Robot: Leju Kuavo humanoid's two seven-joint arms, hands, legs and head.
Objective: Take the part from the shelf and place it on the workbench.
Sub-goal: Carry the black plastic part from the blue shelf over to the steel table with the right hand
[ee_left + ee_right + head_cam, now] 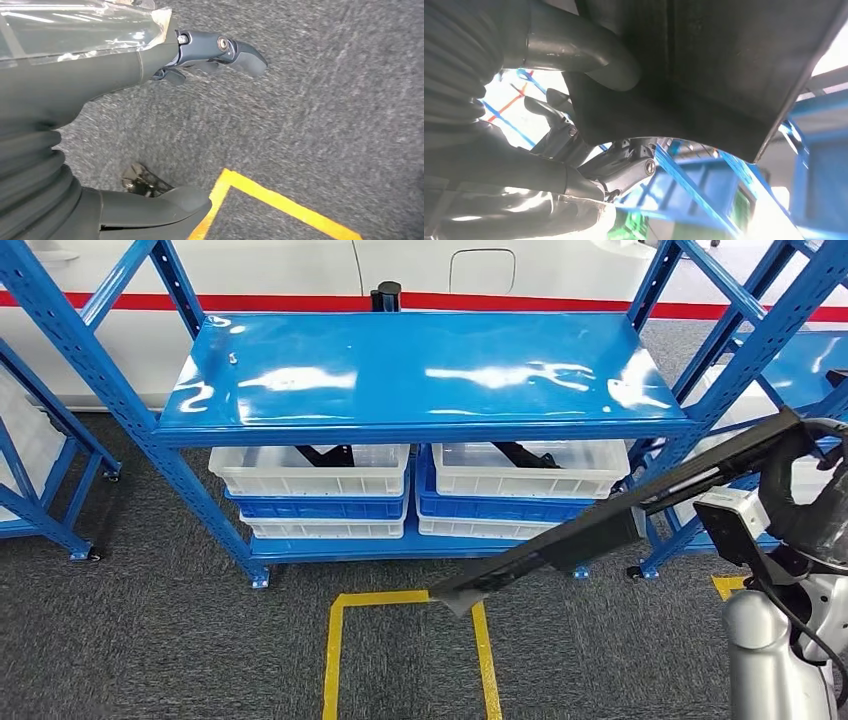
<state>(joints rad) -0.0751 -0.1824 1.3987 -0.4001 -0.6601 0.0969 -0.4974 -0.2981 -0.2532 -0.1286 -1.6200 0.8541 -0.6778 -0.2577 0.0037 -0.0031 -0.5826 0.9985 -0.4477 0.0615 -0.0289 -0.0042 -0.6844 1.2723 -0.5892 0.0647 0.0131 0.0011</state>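
Head view: right hand (574,145) grips the long black part (610,520) aloft; left hand (150,65) hangs empty, fingers apart.

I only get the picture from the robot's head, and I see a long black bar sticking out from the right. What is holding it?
Observer: The right hand grips the long black bar; its wrist camera shows the thumb wrapped over the dark metal and the fingers curled under its edge.
Operator: And the other hand? My picture has nothing on the left.
Observer: The left hand hangs over grey carpet, fingers apart, holding nothing.
Operator: Is anything near it?
Observer: A yellow line on the floor makes a corner just beside the thumb.
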